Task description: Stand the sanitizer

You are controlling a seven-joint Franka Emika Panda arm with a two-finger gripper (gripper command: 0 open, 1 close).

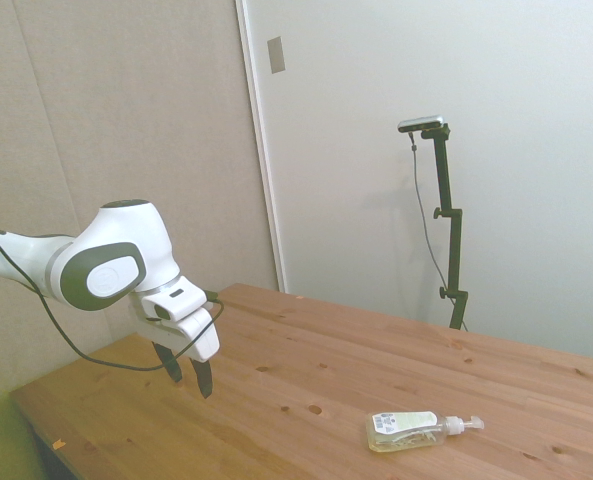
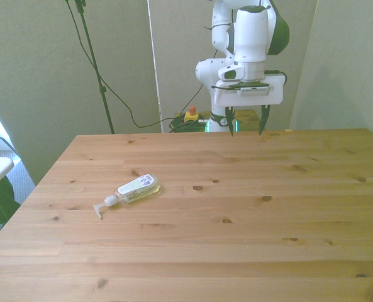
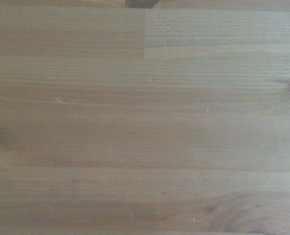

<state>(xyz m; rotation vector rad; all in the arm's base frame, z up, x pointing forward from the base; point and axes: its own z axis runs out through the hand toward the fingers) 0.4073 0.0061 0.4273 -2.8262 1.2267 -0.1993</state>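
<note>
Because the sanitizer (image 2: 136, 188) lies flat on the table (image 2: 249, 251), pump toward seven o'clock in the front view, well apart from the empty, wide-open gripper (image 2: 243, 121), a pinch on its rounded body could slip or roll it.

- You see a white arm (image 2: 249, 31) built of rounded, glossy segments with dark grey joint bands.
- Note the grey oval cap (image 1: 101, 275) on the wrist joint.
- A black cable (image 1: 96, 350) loops under the wrist.
- The gripper (image 2: 244, 121) has a white, boxy body and two dark, tapered fingers (image 1: 202, 378).
</note>
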